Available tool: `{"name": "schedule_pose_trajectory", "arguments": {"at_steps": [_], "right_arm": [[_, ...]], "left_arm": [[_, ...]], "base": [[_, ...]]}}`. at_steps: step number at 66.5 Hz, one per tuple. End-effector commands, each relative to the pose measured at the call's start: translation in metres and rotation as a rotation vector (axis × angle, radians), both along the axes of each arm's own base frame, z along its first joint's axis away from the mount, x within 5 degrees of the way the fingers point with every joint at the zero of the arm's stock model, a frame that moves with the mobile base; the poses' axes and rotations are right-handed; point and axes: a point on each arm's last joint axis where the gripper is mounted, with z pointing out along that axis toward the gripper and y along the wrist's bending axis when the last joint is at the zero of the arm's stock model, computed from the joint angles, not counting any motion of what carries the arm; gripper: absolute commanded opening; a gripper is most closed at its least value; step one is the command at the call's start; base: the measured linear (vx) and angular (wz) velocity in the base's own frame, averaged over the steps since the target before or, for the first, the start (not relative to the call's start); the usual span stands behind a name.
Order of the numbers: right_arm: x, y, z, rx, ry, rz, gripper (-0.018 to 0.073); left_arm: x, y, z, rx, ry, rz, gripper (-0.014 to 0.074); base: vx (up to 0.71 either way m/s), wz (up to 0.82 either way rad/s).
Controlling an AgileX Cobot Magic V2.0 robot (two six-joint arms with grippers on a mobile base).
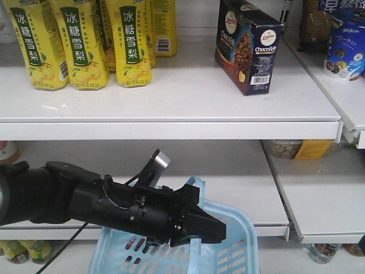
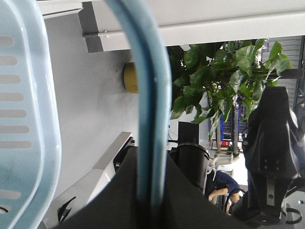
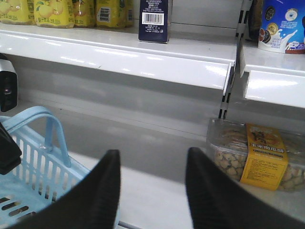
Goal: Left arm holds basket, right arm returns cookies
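Left hand (image 1: 201, 225) grips basket (image 1: 236, 251) handle; cookies (image 1: 248, 45) stand shelved.

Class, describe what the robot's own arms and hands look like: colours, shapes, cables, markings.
The thick matte black left arm carries exposed black cables, a small silver tab on top, and ends in a black wedge-shaped hand. The right hand shows two broad, smooth black fingers with rounded tips. No markings are visible.

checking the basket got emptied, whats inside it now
The visible part of the basket looks empty, only slotted walls. The left claw on the handle covers the rest.
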Motion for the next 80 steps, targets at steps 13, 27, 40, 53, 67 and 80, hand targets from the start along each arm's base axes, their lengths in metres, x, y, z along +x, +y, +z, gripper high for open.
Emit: {"name": "schedule_pose_trajectory", "arguments": {"at_steps": [13, 27, 40, 53, 67, 80], "right_arm": [[-0.001, 0.0, 0.017, 0.037, -0.106, 0.0, -0.0008], [-0.001, 0.0, 0.016, 0.036, -0.102, 0.0, -0.0009], [-0.001, 0.0, 0.016, 0.035, -0.101, 0.0, -0.0009], [-0.001, 0.0, 0.016, 0.035, -0.101, 0.0, -0.0009], [-0.001, 0.0, 0.016, 0.035, -0.101, 0.001, -0.0009], [-0.001, 0.0, 0.016, 0.036, -0.102, 0.001, -0.0009]], "left_arm": [[-0.001, -0.002, 0.029, -0.117, -0.04, -0.004, -0.0006], [-0.001, -0.002, 0.029, -0.117, -0.04, -0.004, -0.0006], [-0.001, -0.002, 0.029, -0.117, -0.04, -0.004, -0.0006], [-0.002, -0.002, 0.03, -0.117, -0.043, -0.002, -0.0006], [-0.022, 0.001, 0.06, -0.132, -0.172, -0.055, -0.0006], [-0.051, 0.007, 0.106, -0.155, -0.436, -0.02, -0.0006]], "base": [[0.0, 0.0], [0.0, 0.0], [0.0, 0.0], [0.0, 0.0], [0.0, 0.0], [0.0, 0.0]]}}
